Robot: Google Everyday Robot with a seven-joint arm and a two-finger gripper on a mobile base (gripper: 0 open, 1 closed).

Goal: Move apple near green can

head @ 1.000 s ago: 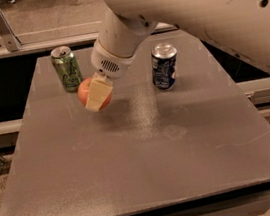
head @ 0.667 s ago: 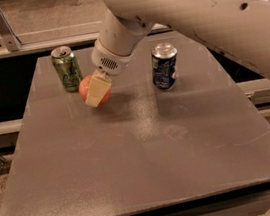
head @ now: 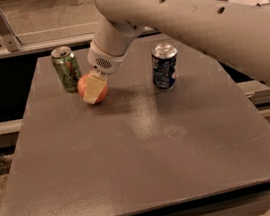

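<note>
The apple (head: 85, 85) is red-orange and sits low at the grey table (head: 146, 149), just right of and in front of the green can (head: 66, 68), almost touching it. My gripper (head: 93, 89) reaches down from the big white arm and is opening at the apple; one pale yellowish finger (head: 95, 89) lies across the apple's front. The green can stands upright at the table's back left, with a silver top.
A dark blue can (head: 163, 66) with white markings stands upright right of the apple, at the back middle. The white arm (head: 197, 15) crosses above the table's back right. A metal rail (head: 24, 45) runs behind the table.
The gripper has carried the apple a little left and down toward the table, closer to the green can. Both cans stand as before.
</note>
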